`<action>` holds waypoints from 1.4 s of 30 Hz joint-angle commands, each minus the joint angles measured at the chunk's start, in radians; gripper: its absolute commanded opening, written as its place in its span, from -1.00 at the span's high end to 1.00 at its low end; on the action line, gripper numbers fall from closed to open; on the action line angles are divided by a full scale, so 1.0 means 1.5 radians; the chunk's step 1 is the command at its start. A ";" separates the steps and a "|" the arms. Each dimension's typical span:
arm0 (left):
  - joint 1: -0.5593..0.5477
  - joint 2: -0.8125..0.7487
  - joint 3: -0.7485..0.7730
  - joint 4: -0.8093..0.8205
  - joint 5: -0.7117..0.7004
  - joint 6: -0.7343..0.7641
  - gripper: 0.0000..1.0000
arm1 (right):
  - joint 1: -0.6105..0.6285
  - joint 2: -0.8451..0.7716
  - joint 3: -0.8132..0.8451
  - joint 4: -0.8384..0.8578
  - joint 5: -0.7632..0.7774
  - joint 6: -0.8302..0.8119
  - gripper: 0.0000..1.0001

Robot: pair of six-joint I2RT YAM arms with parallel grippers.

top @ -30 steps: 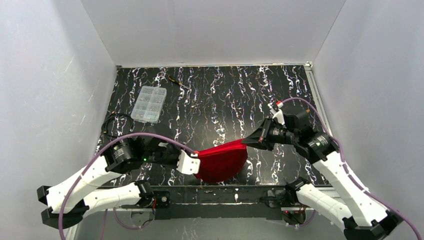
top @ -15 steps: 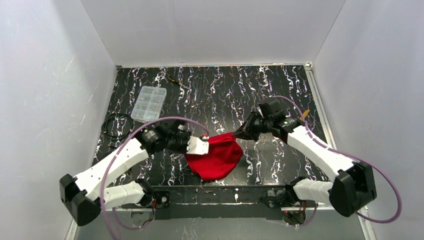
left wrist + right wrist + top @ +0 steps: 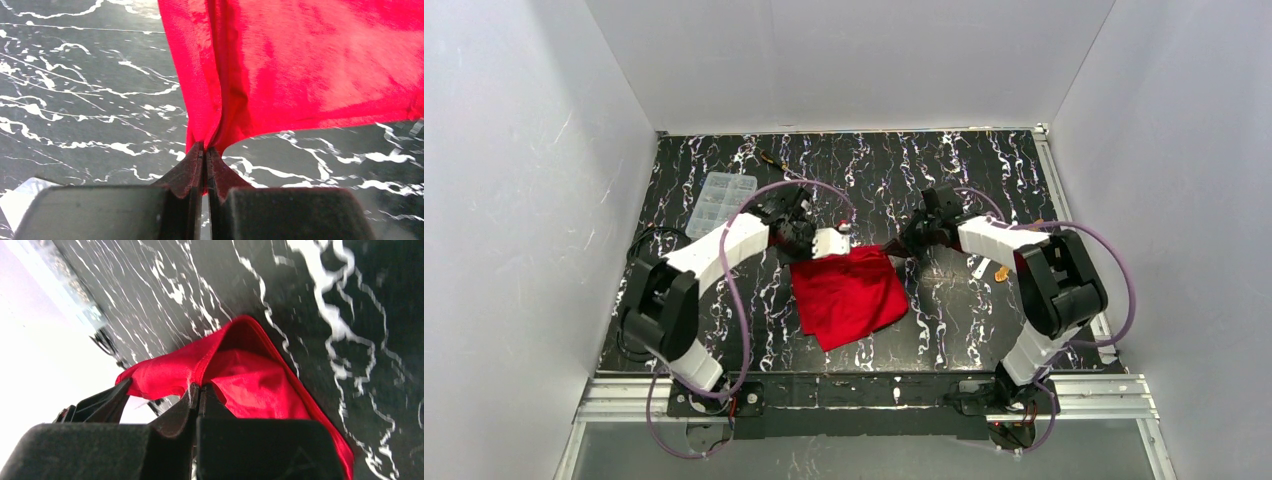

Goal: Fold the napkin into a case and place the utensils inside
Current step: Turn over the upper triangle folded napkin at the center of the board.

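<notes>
The red napkin (image 3: 849, 295) lies mostly flat on the black marbled table, near the middle. Its far edge is lifted between my two grippers. The left gripper (image 3: 848, 250) is shut on the napkin's (image 3: 310, 65) far edge; the pinch shows in the left wrist view (image 3: 205, 147). My right gripper (image 3: 896, 247) is shut on the far right corner, and in the right wrist view (image 3: 199, 386) the red cloth (image 3: 250, 385) bunches at its tips. Two utensils lie to the right: a white spoon (image 3: 977, 268) and a yellow-gold piece (image 3: 1001, 271).
A clear compartment box (image 3: 719, 200) sits at the back left, partly behind my left arm. A thin black-and-yellow tool (image 3: 774, 160) lies near the back wall. A black cable coil (image 3: 649, 245) is at the left edge. White walls enclose the table.
Both arms carried the napkin from the near edge toward the middle of the table. The cloth hung bunched before and now lies spread on the surface.
</notes>
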 commanded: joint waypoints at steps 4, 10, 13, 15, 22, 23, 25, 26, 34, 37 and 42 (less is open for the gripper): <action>0.048 0.130 0.124 0.049 -0.035 -0.013 0.90 | -0.020 0.092 0.078 0.071 0.006 0.011 0.97; 0.064 0.160 0.147 0.089 -0.064 -0.065 0.47 | -0.023 0.157 0.133 0.098 0.019 0.026 0.23; 0.070 0.138 0.128 0.138 -0.078 -0.073 0.14 | -0.032 0.169 0.176 0.085 0.046 0.017 -0.18; 0.074 0.122 0.135 0.135 -0.075 -0.090 0.00 | -0.041 0.159 0.195 0.082 0.065 0.005 -0.28; 0.083 0.059 0.147 0.093 -0.039 -0.137 -0.04 | -0.049 0.115 0.277 0.030 0.114 -0.197 -0.42; 0.083 0.055 0.144 0.087 -0.035 -0.144 -0.05 | -0.049 0.117 0.283 0.021 0.111 -0.226 -0.44; 0.083 0.050 0.127 0.089 -0.044 -0.142 -0.05 | -0.049 0.129 0.298 -0.003 0.078 -0.279 -0.40; 0.083 0.047 0.118 0.096 -0.046 -0.137 -0.05 | -0.047 0.132 0.302 -0.008 0.061 -0.304 -0.33; 0.064 0.014 0.021 0.074 0.037 -0.113 0.08 | -0.012 0.138 0.271 0.029 -0.016 -0.383 0.02; 0.067 0.057 0.047 0.112 -0.017 -0.142 0.18 | -0.009 0.146 0.268 0.037 -0.022 -0.376 0.04; 0.091 0.124 0.133 0.086 -0.019 -0.179 0.04 | -0.010 0.134 0.265 0.030 -0.013 -0.385 0.01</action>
